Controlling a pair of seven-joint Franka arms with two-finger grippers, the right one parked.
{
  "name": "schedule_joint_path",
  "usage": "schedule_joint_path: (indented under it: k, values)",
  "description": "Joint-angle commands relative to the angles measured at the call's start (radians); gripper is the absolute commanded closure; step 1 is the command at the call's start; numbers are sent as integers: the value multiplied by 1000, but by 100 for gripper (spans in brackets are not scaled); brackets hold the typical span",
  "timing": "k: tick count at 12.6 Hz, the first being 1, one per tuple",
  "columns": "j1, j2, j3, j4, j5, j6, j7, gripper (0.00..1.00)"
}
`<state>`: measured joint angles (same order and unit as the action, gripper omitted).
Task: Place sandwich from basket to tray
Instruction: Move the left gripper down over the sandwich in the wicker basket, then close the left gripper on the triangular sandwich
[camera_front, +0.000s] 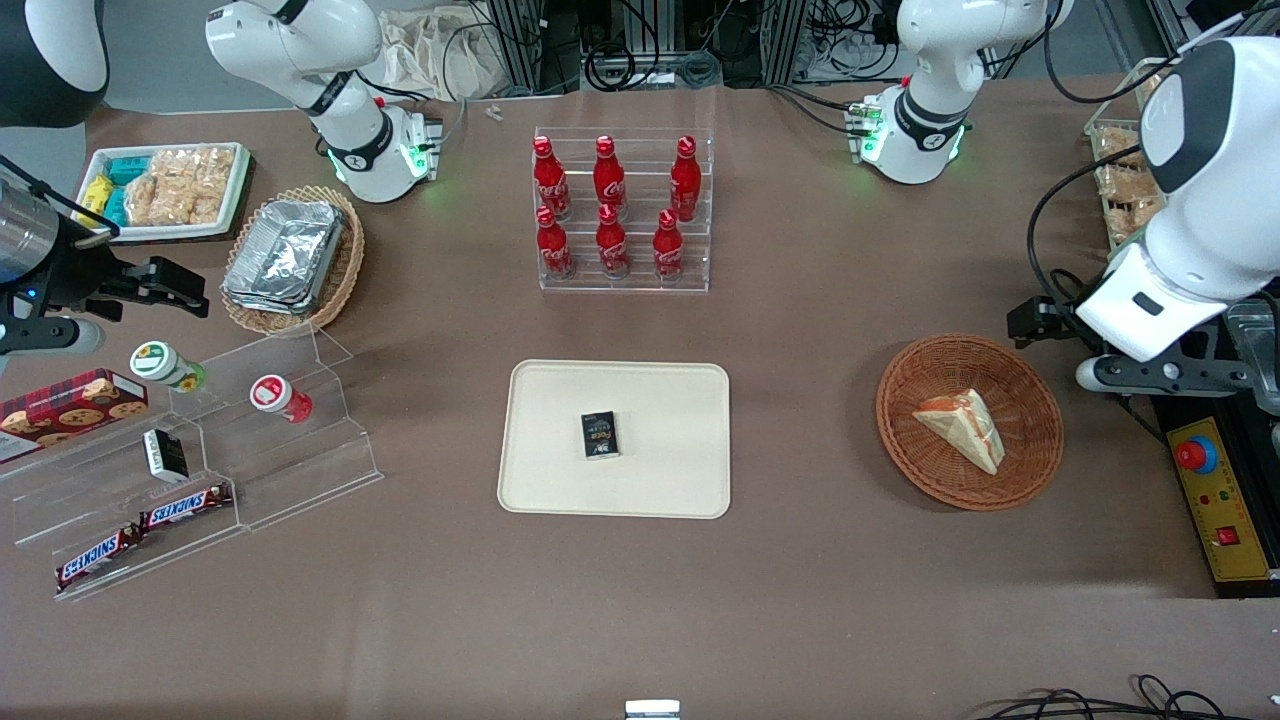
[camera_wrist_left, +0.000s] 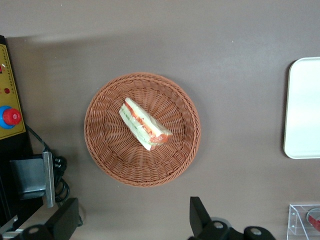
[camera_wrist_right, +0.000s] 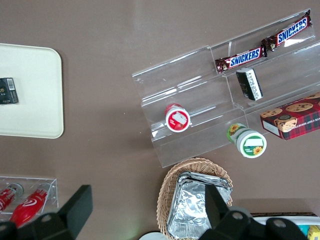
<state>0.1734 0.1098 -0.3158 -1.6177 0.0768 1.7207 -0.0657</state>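
Note:
The sandwich lies in the round reddish-brown basket, a wrapped white wedge with red and green filling at its edge. It also shows in the left wrist view, in the middle of the basket. The cream tray lies flat at the table's middle, and its edge shows in the left wrist view. My left gripper hangs above the table beside the basket, toward the working arm's end. It is open and empty, with its fingers apart from the basket rim.
A small black box lies on the tray. A clear rack of red cola bottles stands farther from the camera than the tray. A yellow control box with a red button sits beside the basket at the table edge. Clear snack shelves stand toward the parked arm's end.

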Motion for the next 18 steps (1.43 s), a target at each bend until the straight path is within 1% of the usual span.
schedule_joint_path:
  k: [1,3,4,5,7,8,9,10,11,13,14,15,16,18]
  values:
    - [3,36,-5,41,14,-30,-37,0]
    - [-2,66,-5,56,17,-30,-48,0]
    - [-2,77,-3,61,18,-27,-75,0]
    - [4,86,-2,50,3,-13,-138,0]
    - [5,140,0,1,12,67,-549,0]
    - [5,142,0,-57,15,182,-718,0]
    - [6,140,1,-130,15,292,-841,0]
    - [5,143,10,-186,29,365,-876,0]
    - [5,149,26,-226,61,419,-890,0]
    - [3,209,38,-241,77,474,-942,0]
    - [1,244,38,-243,118,502,-974,0]
    - [3,267,41,-241,156,508,-1027,0]
    - [1,286,41,-241,178,511,-1061,0]
    - [1,304,40,-252,189,511,-1080,0]
